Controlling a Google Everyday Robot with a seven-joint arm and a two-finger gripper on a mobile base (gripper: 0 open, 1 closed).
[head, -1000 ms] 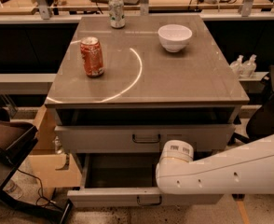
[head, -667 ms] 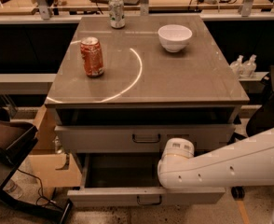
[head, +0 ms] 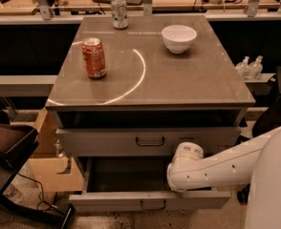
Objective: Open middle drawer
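middle drawer [head: 107,202]: grey-beige metal. Low flat front, lowest front in view, at 6 o'clock below the table top. Pulled well out, with a dark rectangular inside open to view.
drawer axis: long axis runs 9 to 3 o'clock. The front faces 6 o'clock, toward the camera.
drawer handle [head: 153,204]: small dark loop, centred on the front, lying level.
upper drawer [head: 102,142]: same grey-beige metal with a taller front and a dark loop handle. It sits further back than the middle drawer, with a dark gap between it and the table top.
table [head: 193,85]: flat brown-grey top, smooth and slightly glossy. A thin pale arc curves across its left half.
arm [head: 212,168]: smooth white shell with a rounded end. It comes in from 4 o'clock and lies over the right part of the open middle drawer.
gripper: hidden behind the arm's rounded end, by the right side of the middle drawer. It is closed; cannot tell whether it is holding anything.
red can [head: 94,57]: upright metal cylinder at 9 o'clock on the table. Its label is unreadable.
green-white can [head: 119,12]: upright at the far edge, at 11 o'clock. Its print is unreadable.
bowl [head: 179,38]: white, round and smooth, at 1 o'clock on the table.
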